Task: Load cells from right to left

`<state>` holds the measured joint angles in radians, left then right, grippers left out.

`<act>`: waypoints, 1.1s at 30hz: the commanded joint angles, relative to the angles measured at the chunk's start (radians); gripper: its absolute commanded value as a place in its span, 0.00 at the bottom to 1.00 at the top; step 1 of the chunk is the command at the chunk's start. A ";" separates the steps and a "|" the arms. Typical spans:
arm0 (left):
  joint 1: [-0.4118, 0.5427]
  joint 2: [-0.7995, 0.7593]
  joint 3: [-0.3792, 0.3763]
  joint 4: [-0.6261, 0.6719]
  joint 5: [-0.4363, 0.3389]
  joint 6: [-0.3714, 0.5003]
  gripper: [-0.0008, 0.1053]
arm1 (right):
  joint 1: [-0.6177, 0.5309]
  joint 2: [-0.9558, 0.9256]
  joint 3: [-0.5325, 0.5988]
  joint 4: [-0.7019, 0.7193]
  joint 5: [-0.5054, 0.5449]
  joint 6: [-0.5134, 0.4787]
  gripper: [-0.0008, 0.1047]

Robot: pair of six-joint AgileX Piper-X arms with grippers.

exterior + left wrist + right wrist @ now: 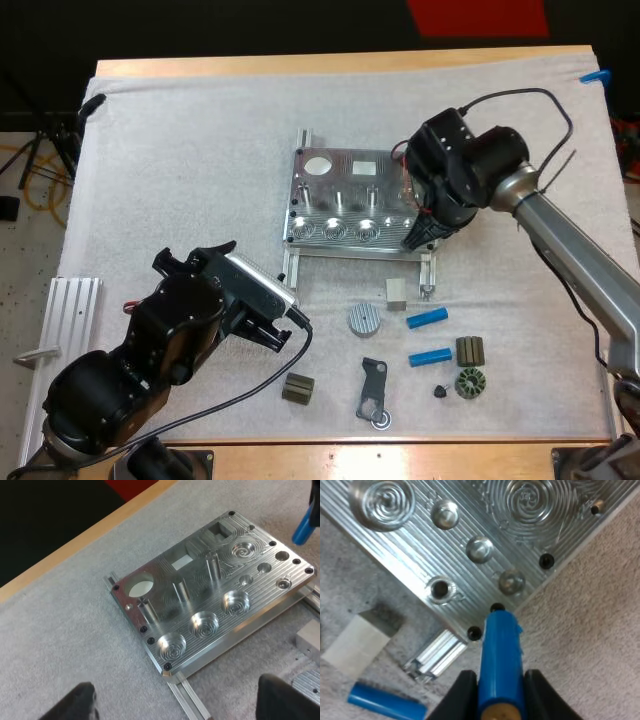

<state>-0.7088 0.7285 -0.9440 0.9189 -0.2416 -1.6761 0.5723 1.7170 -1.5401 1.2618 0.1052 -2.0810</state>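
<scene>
High view: your right gripper (416,237), clamped on a blue cell (501,650), hangs over the fixture's (330,190) four-o'clock corner. First load, I judge; next, align it over the rightmost pocket (511,581).

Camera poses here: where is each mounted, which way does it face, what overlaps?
High view: behind the arms, facing forward and down over the mat; left arm, right arm, fixture show.
Left wrist view: on left arm, facing the fixture; open left gripper shows.
Right wrist view: on right arm, facing the fixture's corner; right gripper holds a blue cylinder.
Shared: fixture, all three.
</scene>
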 commanded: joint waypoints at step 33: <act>-0.001 -0.004 -0.006 -0.008 -0.016 -0.017 0.62 | -0.002 0.115 -0.008 -0.079 0.049 -0.050 0.16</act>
<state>-0.7088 0.7285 -0.9440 0.9183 -0.2416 -1.6761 0.5723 1.8363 -1.5420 1.1814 0.1549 -2.1234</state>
